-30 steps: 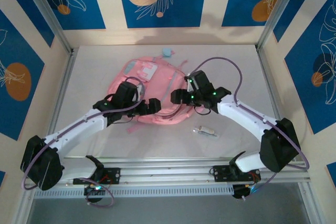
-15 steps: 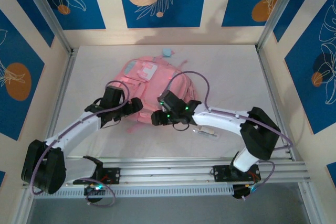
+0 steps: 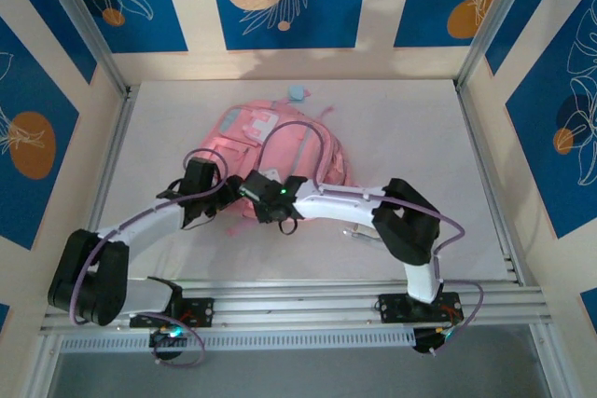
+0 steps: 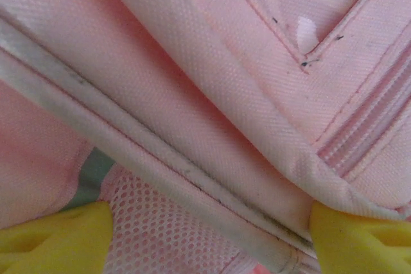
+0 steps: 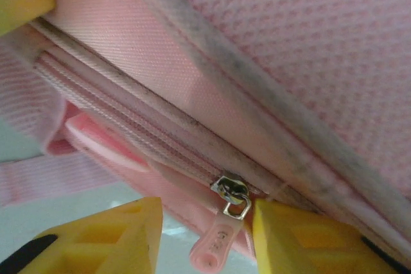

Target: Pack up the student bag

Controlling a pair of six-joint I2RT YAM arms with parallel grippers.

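The pink student bag [image 3: 284,142] lies flat in the middle of the table, its pale patches toward the far side. My left gripper [image 3: 231,200] presses against its near left edge. In the left wrist view the yellow fingertips [image 4: 58,235] stand wide apart, open, with pink mesh [image 4: 167,229] and grey-white piping of the bag between them. My right gripper [image 3: 248,185] reaches across to the same corner. It is closing, and a metal zip slider with a pink pull tab [image 5: 219,242] hangs between its yellow fingers [image 5: 321,242], close to the right one.
A small white object [image 3: 359,233] lies on the table near the right arm's elbow. A little pale blue item [image 3: 297,92] sits beyond the bag's far end. Metal frame rails [image 3: 485,165] border the table on both sides.
The right arm has swung left across the bag, from its right side to its near left corner. The left gripper has drawn back a little toward the left.
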